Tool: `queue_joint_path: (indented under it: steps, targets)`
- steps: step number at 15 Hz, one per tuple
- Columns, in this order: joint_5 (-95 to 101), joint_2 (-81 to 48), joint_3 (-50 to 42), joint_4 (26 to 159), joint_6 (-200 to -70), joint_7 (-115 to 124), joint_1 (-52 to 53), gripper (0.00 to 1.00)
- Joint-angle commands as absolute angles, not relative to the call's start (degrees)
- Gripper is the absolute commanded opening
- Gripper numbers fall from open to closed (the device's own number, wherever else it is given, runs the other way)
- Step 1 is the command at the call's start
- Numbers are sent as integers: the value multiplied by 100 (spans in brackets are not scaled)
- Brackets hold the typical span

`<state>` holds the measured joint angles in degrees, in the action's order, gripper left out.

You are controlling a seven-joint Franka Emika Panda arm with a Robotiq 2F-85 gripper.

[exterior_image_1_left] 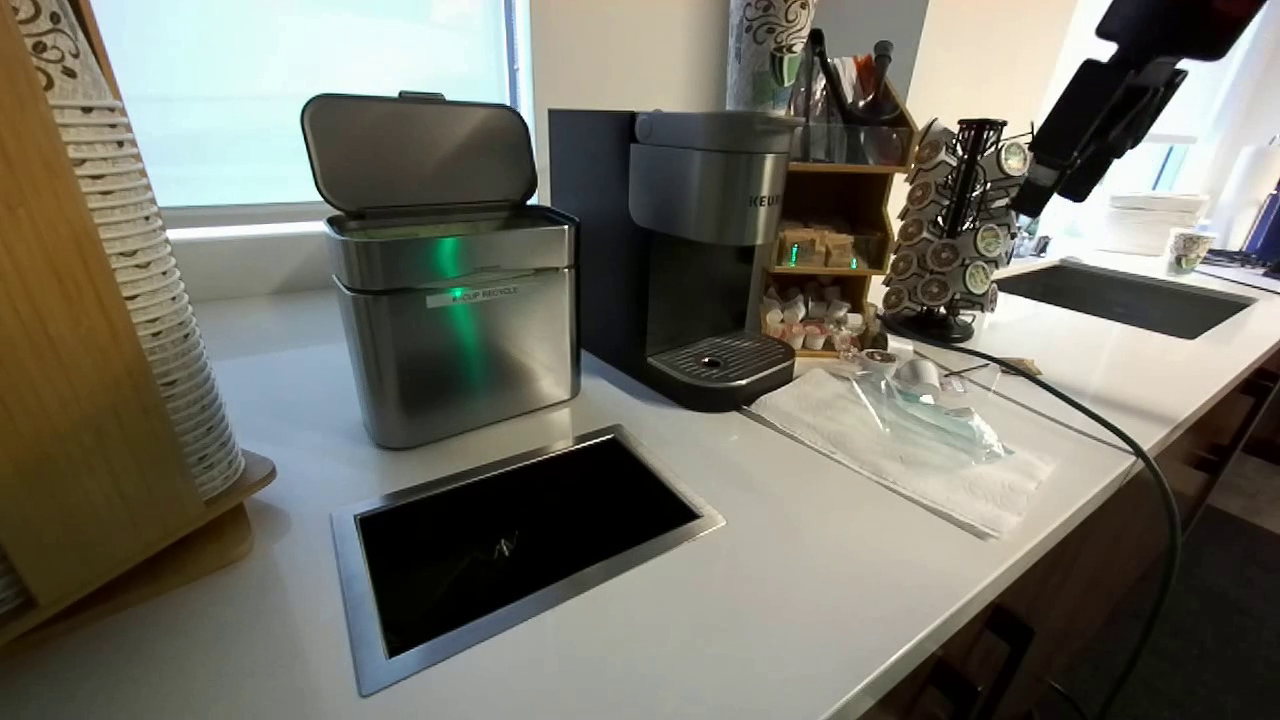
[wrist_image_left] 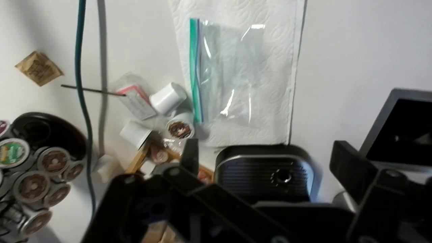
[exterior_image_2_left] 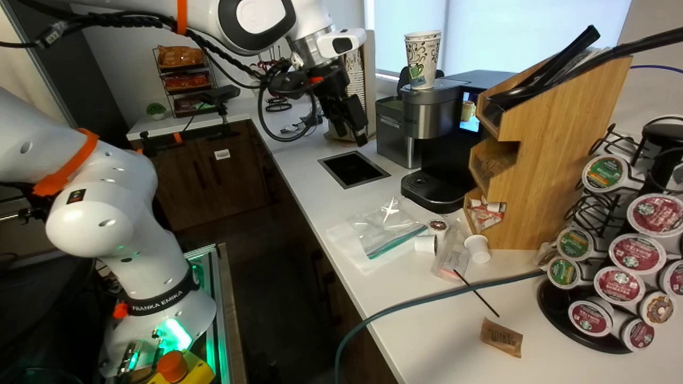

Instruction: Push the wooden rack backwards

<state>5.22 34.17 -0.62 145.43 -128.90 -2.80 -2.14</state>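
Note:
The wooden rack point(exterior_image_1_left: 850, 195) stands beside the coffee machine, with packets in its compartments and dark utensils sticking up from its top. In an exterior view its tall side panel point(exterior_image_2_left: 555, 165) faces the camera. In the wrist view only part of the rack point(wrist_image_left: 137, 159) shows at lower left, partly hidden by a finger. My gripper point(wrist_image_left: 265, 152) is open, its fingers wide apart with nothing held between them. It is in the air, above the counter and apart from the rack, in both exterior views point(exterior_image_1_left: 1055, 190) point(exterior_image_2_left: 358, 136).
The coffee machine point(exterior_image_1_left: 710, 190) adjoins the rack, with cups on top point(exterior_image_2_left: 424, 58). A wire pod carousel point(exterior_image_2_left: 619, 282) stands on the rack's other side. Loose pods point(exterior_image_2_left: 477, 248), a plastic bag point(exterior_image_2_left: 389, 229) and a cable point(exterior_image_2_left: 405, 305) lie in front. A metal bin point(exterior_image_1_left: 460, 350) stands beyond the machine.

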Motion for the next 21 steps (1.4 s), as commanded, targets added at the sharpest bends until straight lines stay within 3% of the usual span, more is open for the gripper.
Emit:
queue_joint_path:
  steps: [1, 4, 8, 15, 21]
  targets:
    - [813, 3270, -45, 14400, -13661, 313, -688, 100]
    - [1045, 3212, 36, 14241, -14004, 895, -1217, 100]
    - [855, 3279, -129, 14287, -13866, 437, -954, 100]
    - [1243, 2622, -70, 13513, -15251, 879, -1575, 100]
    - [1068, 2542, -217, 13447, -15287, 753, -1506, 100]
